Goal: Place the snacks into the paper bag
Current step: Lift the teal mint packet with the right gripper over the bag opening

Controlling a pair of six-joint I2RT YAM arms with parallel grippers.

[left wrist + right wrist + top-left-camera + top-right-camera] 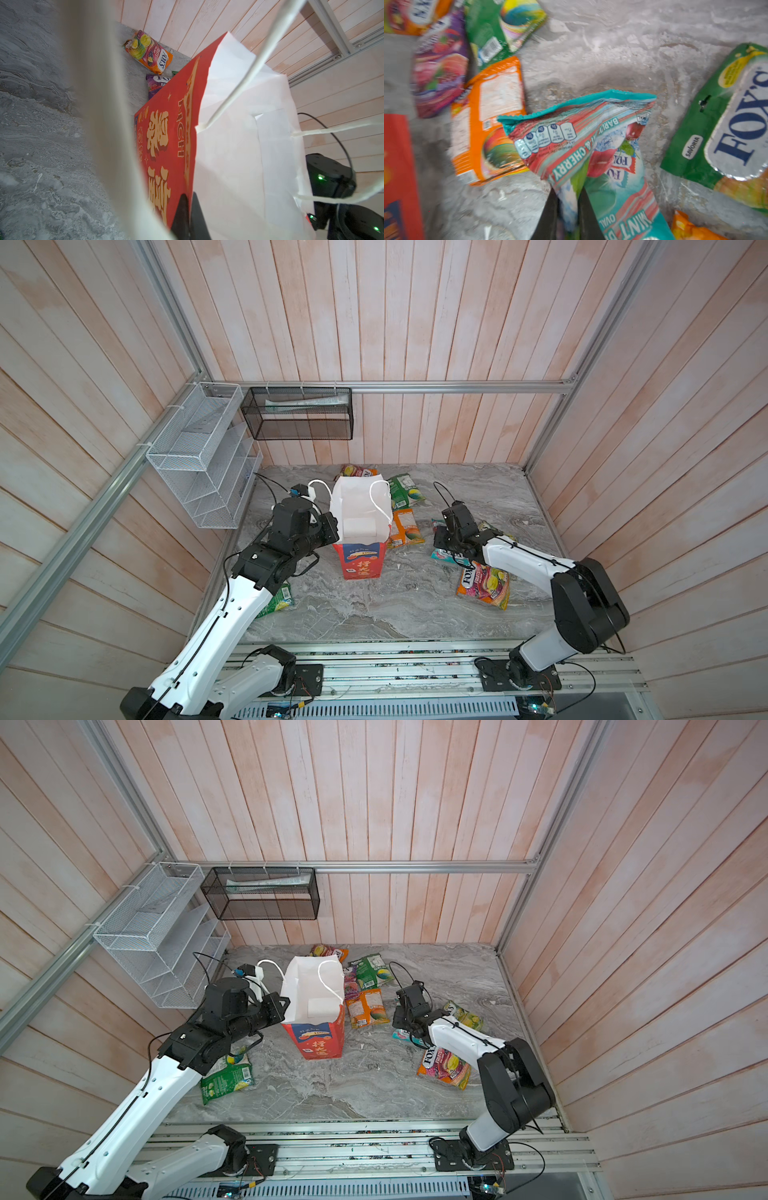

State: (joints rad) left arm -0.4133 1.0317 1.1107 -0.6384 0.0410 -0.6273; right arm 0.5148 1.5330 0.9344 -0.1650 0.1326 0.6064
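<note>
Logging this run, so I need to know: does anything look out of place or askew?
One green packet lies alone left of the paper bag; the rest lie behind or right of it. The teal packet is crumpled where the right pincer pinches it.

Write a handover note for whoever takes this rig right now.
Left tool: shut on the bag wall; bag upright, mouth open.
Right tool: shut on the teal packet, low over the table, right of the bag.
Done: no snack shows inside the bag.
Left: bag the teal packet, then seven lying on the table: orange packet, green packet and purple packet right of the bag, back packet behind it, FOX'S packet and yellow-green packet near the right tool, front-left packet.
</note>
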